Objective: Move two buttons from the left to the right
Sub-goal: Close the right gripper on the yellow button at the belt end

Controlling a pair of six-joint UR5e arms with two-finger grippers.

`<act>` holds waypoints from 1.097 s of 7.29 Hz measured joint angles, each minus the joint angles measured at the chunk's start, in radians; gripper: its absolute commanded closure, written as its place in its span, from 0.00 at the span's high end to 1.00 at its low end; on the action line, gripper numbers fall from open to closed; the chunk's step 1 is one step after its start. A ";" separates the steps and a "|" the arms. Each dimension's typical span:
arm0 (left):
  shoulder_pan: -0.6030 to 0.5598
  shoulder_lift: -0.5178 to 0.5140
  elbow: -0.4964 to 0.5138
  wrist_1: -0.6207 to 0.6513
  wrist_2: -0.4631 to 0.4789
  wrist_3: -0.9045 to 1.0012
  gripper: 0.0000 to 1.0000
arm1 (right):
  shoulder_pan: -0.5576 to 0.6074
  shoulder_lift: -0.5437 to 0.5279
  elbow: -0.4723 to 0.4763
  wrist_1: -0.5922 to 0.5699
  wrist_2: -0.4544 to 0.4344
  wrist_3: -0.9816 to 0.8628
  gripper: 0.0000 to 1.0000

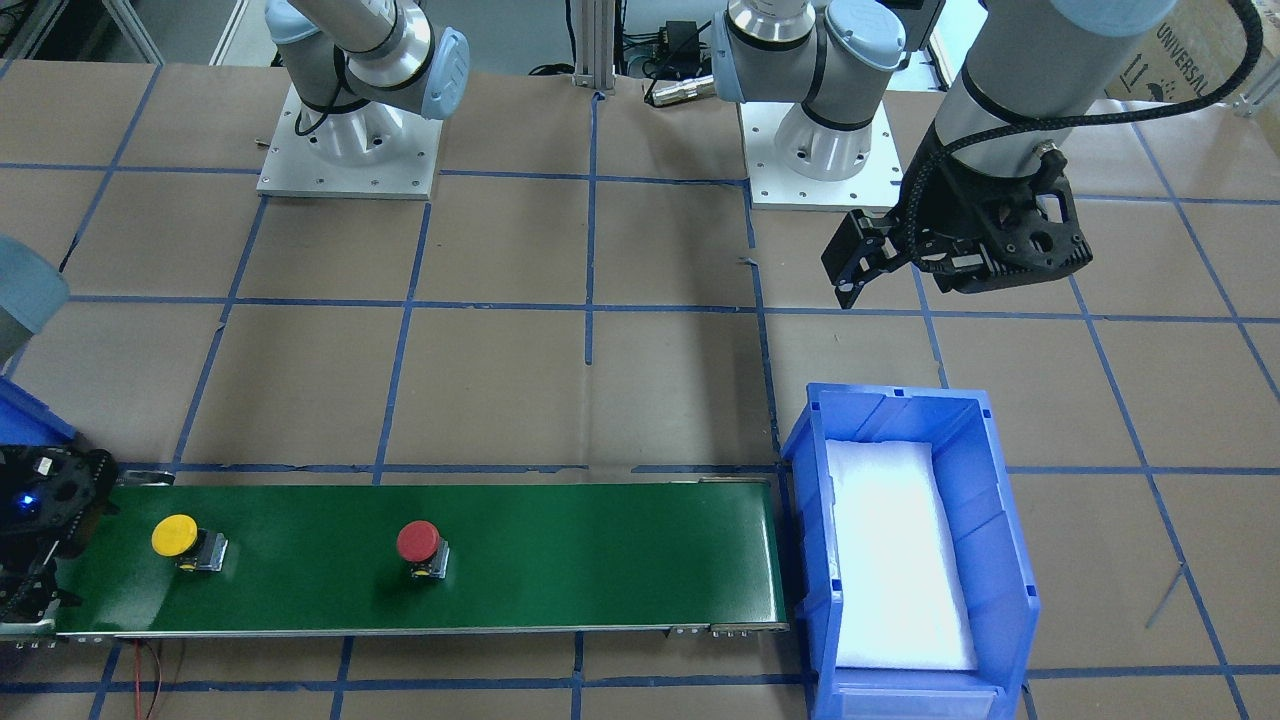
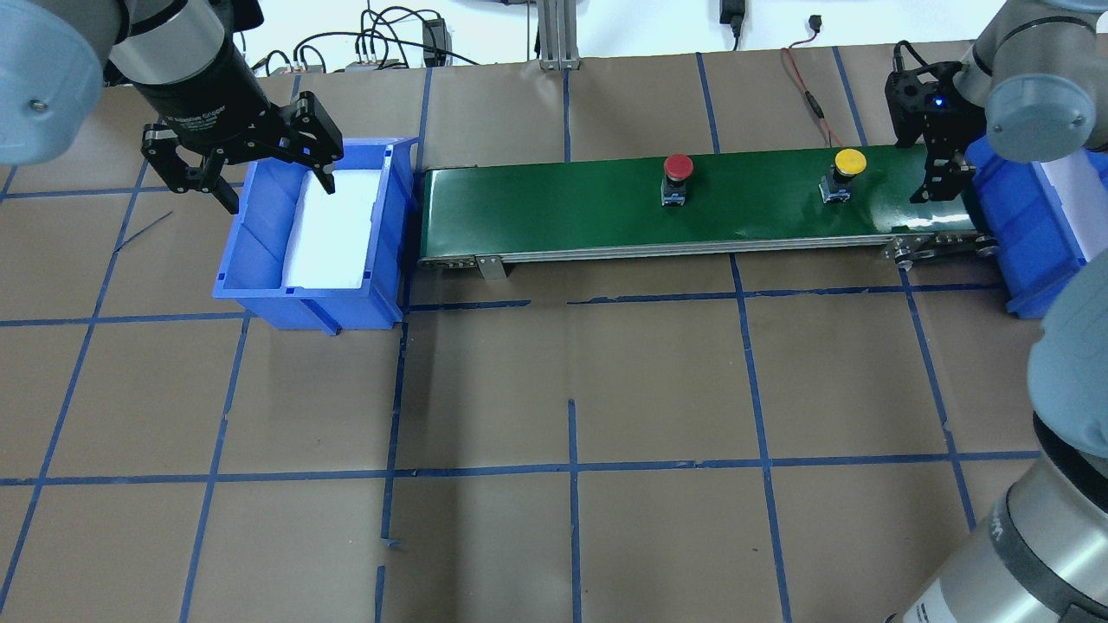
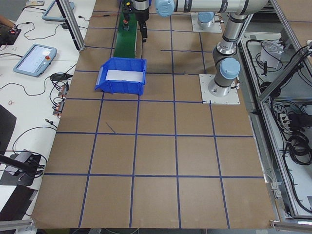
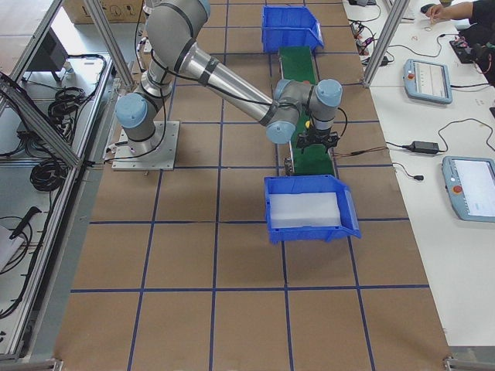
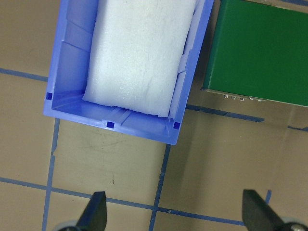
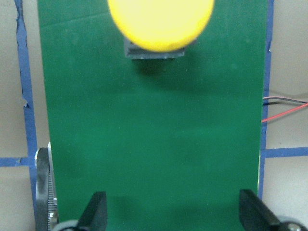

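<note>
Standing upright on green belt (image 1: 560, 555), red-capped button (image 1: 420, 545), yellow-capped button (image 1: 178, 538)

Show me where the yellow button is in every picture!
Front-facing: yellow button near the left end of the green belt.
Overhead: button on the belt's right part.
Left side: too small to tell.
Right side: cannot tell.
Left wrist: not in it.
Right wrist: button at top middle.
Shared landmark: the green belt.
</note>
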 measured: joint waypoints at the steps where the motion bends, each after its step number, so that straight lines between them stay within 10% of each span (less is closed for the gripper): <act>1: 0.000 0.000 0.000 0.000 0.000 0.000 1.00 | 0.007 -0.005 0.005 0.000 0.008 0.010 0.97; 8: 0.000 0.000 0.000 0.000 0.000 0.000 1.00 | 0.063 -0.028 0.029 -0.002 0.013 0.015 0.97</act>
